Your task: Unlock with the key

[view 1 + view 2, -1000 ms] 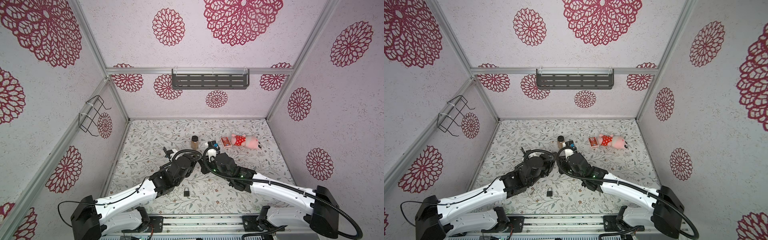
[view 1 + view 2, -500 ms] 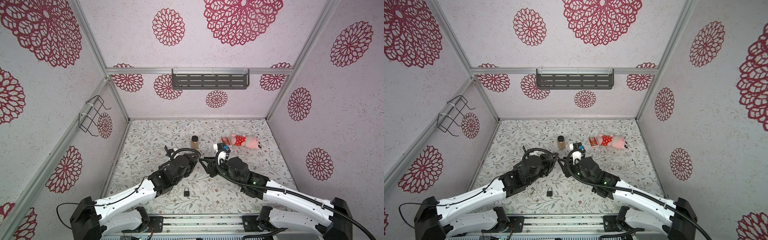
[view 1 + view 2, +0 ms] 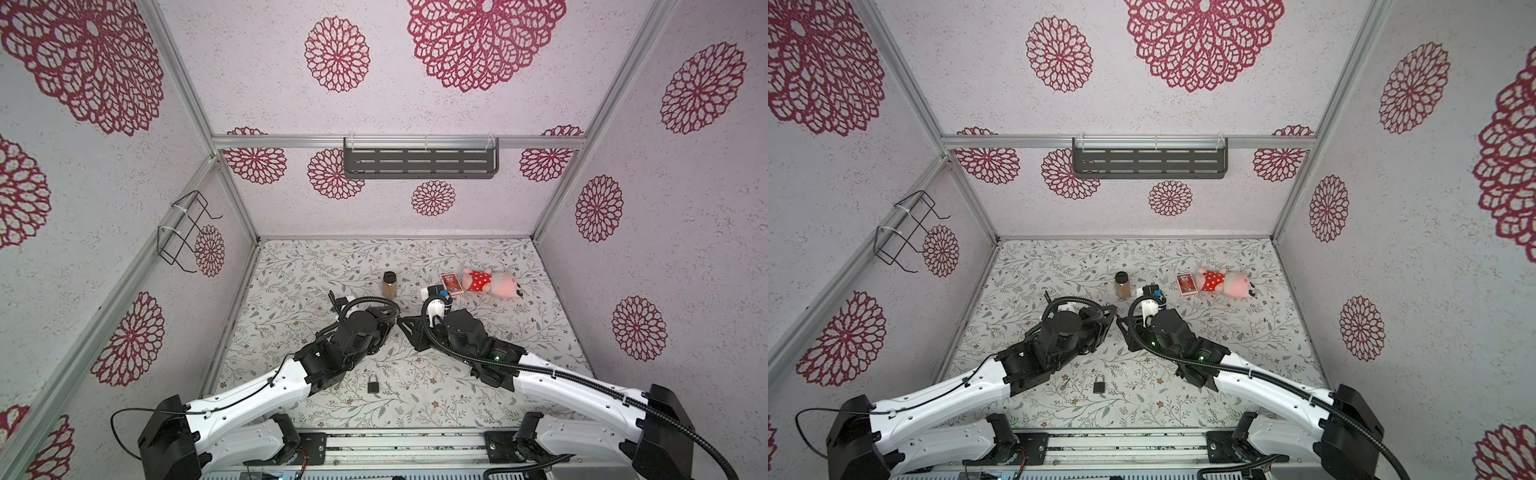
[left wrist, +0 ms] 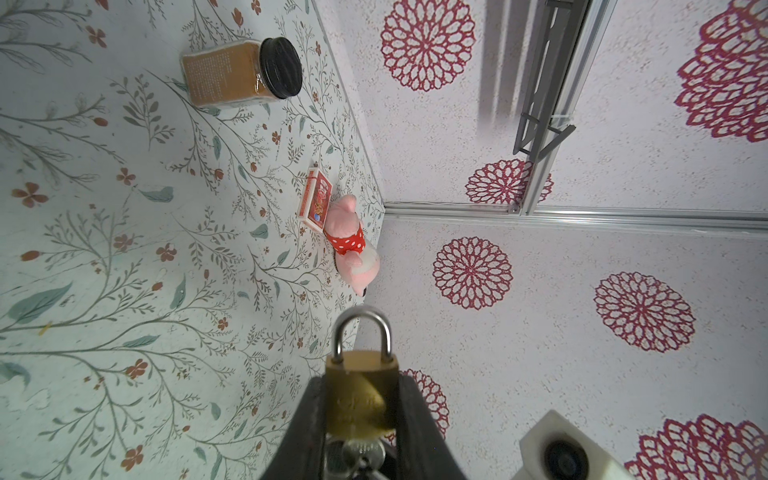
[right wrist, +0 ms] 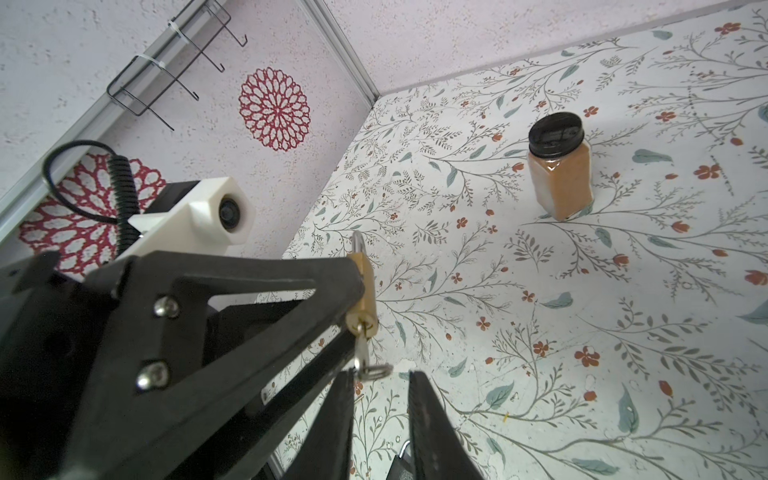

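My left gripper (image 4: 360,388) is shut on a brass padlock (image 4: 360,390), its steel shackle sticking out past the fingertips. A silver key (image 5: 361,351) sits in the keyhole under the lock (image 5: 365,291), with its ring (image 5: 376,370) hanging from it. My right gripper (image 5: 381,376) is open just below the key; the ring lies by one fingertip and nothing is between the jaws. In both top views the two grippers (image 3: 390,318) (image 3: 406,327) meet tip to tip at mid-table (image 3: 1113,311) (image 3: 1122,323).
A black padlock (image 3: 373,384) lies on the floral mat near the front. A spice jar (image 3: 390,284), a red card box (image 3: 451,284) and a pink plush pig (image 3: 490,282) are farther back. A wire rack (image 3: 187,232) hangs on the left wall, a grey shelf (image 3: 419,162) on the back wall.
My right gripper has stayed close to the held lock, and its jaws have shifted. The left arm has kept still with the padlock.
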`<action>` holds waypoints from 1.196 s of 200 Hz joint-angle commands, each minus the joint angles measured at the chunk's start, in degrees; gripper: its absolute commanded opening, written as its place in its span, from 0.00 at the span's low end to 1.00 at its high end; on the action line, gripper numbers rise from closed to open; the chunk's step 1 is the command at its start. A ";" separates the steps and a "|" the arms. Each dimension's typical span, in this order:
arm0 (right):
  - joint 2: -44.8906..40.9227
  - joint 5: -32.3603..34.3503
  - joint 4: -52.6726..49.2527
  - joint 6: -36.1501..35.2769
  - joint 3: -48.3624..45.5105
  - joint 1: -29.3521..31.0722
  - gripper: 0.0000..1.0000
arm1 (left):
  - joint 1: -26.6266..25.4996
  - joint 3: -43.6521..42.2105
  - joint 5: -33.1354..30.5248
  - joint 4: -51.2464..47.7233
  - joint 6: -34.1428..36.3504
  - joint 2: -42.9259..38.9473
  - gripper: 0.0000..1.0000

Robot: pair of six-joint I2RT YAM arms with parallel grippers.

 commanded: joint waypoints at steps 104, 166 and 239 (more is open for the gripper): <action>1.64 0.89 0.15 -0.61 3.67 -0.36 0.15 | 0.52 -0.37 -0.77 0.90 0.67 -0.88 0.00; 2.19 1.24 0.26 -0.96 3.63 -0.30 0.04 | 0.43 -0.46 0.40 1.60 0.61 -1.65 0.00; 5.70 -0.27 1.73 -0.58 7.42 -0.37 0.01 | -4.52 2.39 3.52 5.73 0.61 0.42 0.00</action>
